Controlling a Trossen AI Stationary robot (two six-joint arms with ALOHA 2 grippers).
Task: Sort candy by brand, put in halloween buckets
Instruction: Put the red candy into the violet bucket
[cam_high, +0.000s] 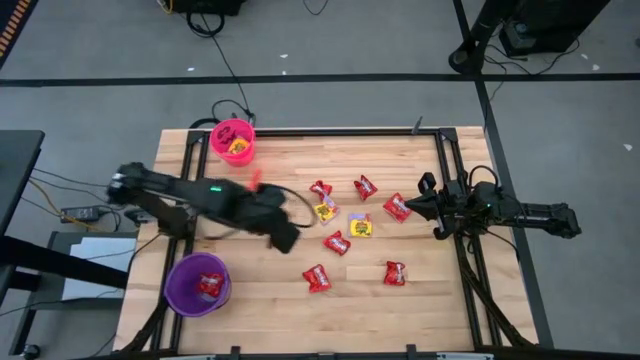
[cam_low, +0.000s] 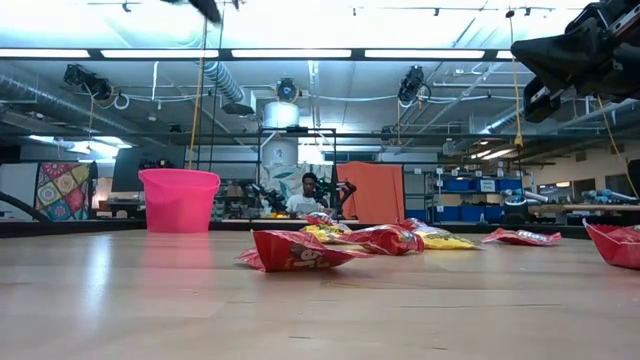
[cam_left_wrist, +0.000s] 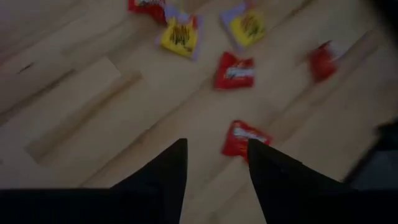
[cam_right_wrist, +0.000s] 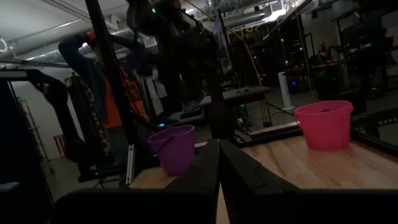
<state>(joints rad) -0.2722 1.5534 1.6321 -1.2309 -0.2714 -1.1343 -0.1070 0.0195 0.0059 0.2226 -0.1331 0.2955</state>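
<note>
Several red candy packets and two yellow ones lie flat on the wooden table's middle. The pink bucket stands at the far left with a yellow packet in it. The purple bucket stands at the near left with a red packet in it. My left gripper hangs open and empty above the bare wood, left of the candy; the nearest red packet lies just beyond its fingertips. My right gripper waits shut at the table's right edge, above the table.
A black frame rail runs along the table's right side under my right arm. Bare wood lies along the near edge and between the two buckets. In the low view a person sits far beyond the table.
</note>
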